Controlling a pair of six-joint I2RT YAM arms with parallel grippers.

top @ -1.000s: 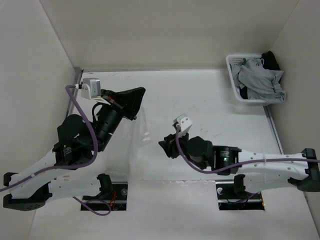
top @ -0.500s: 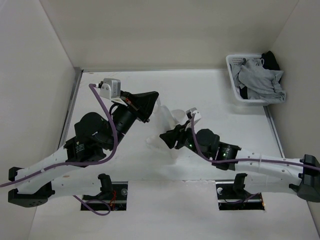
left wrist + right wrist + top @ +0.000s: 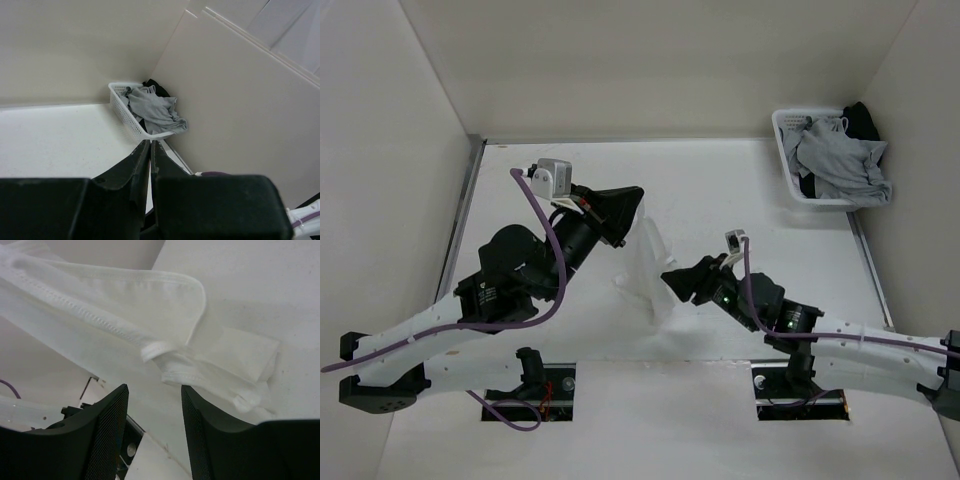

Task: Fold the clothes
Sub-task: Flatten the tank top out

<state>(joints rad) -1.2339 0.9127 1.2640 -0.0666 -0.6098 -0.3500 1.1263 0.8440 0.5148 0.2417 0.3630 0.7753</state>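
1. You are working on a plain white table, boxed in by a pale back wall, a left wall and a right wall.
2. A white basket sits in the far right corner, against the right wall. A grey garment is heaped in it and a black garment lies behind that.
3. The white top is near the middle of the table, between your two arms. Its upper part is lifted and its lower part is bunched on the surface.
4. Your left gripper is raised above the table. Its fingers are pressed together, pinching the upper edge of the white top.
5. Your right gripper is also held well above the table, just beside the white top. Its fingers are partly open and grip nothing, with hemmed folds of the fabric in front of them.
6. Bare table stretches from the top out to the basket and to the back wall. The left arm's elbow lies near the table's left edge.
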